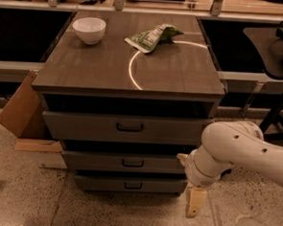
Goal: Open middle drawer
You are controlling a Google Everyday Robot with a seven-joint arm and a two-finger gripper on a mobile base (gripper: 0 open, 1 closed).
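Observation:
The middle drawer [95, 161] is the second of three grey fronts in a cabinet, with a small dark centre handle [132, 163]. It stands shut, flush with the others. The taller top drawer [83, 126] is above it and the slim bottom drawer [98, 183] below. My gripper [196, 203] hangs down at the end of the white arm [235, 152], low at the cabinet's front right corner. It is right of the middle drawer's front and well right of the handle, touching nothing that I can see.
A white bowl [89, 29] and a green snack bag [151, 37] lie on the cabinet top [96, 69]. A cardboard box [19, 105] leans at the cabinet's left. A dark stand [276, 101] is at the right. The floor is speckled.

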